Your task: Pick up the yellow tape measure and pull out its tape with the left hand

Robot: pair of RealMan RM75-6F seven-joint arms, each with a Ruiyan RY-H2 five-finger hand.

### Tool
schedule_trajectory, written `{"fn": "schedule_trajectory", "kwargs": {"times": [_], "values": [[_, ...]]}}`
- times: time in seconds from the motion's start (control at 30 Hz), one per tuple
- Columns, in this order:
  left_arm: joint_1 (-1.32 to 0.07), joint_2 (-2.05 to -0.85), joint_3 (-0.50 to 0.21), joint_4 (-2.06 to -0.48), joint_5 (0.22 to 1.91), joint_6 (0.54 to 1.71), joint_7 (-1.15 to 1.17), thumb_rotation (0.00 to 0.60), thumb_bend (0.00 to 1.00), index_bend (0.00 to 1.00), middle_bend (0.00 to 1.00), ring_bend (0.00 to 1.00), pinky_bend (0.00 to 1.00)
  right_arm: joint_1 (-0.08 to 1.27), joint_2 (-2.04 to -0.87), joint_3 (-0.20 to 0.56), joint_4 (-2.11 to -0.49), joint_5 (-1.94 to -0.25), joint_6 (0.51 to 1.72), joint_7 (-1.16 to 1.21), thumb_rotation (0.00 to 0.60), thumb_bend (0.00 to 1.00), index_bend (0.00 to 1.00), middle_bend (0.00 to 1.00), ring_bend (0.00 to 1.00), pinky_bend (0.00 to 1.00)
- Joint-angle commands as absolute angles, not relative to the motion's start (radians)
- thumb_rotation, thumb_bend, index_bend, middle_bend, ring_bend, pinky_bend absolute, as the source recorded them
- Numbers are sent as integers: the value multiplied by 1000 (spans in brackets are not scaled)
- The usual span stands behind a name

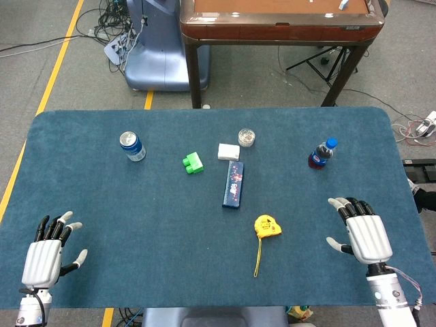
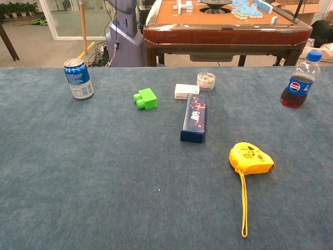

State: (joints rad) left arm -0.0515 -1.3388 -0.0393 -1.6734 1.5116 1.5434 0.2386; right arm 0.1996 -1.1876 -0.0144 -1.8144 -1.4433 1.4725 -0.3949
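Note:
The yellow tape measure (image 1: 268,226) (image 2: 251,158) lies flat on the blue table, right of centre, with a yellow strap trailing toward the front edge. My left hand (image 1: 49,255) hovers near the front left corner, fingers spread and holding nothing, far from the tape measure. Over at the front right, my right hand (image 1: 362,234) also hovers with fingers apart and nothing in it, a short way right of the tape measure. Neither hand shows in the chest view.
A dark blue box (image 1: 233,184) (image 2: 194,117) lies just behind the tape measure. Further back are a white block (image 1: 229,151), a small round tin (image 1: 246,137), a green brick (image 1: 193,163), a blue can (image 1: 132,146) and a cola bottle (image 1: 321,154). A brown table (image 1: 272,20) stands beyond.

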Motion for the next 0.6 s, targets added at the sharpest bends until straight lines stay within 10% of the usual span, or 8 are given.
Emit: {"fn": "schedule_trajectory", "kwargs": {"times": [0.03,0.6], "values": [[-55,-1342,-41,-1672,1510,1539,239,600,234,297,122,102,0,192,-1188,-11,-1819,-1444,1475,-403,600,136,236,256,198,218],[-46,-1347,-31,-1661,1513,1548,218,600,234,297,122,102,0,326,-1319,63,-1748,-1236,1177,-450,600,165,275,256,198,217]]}}
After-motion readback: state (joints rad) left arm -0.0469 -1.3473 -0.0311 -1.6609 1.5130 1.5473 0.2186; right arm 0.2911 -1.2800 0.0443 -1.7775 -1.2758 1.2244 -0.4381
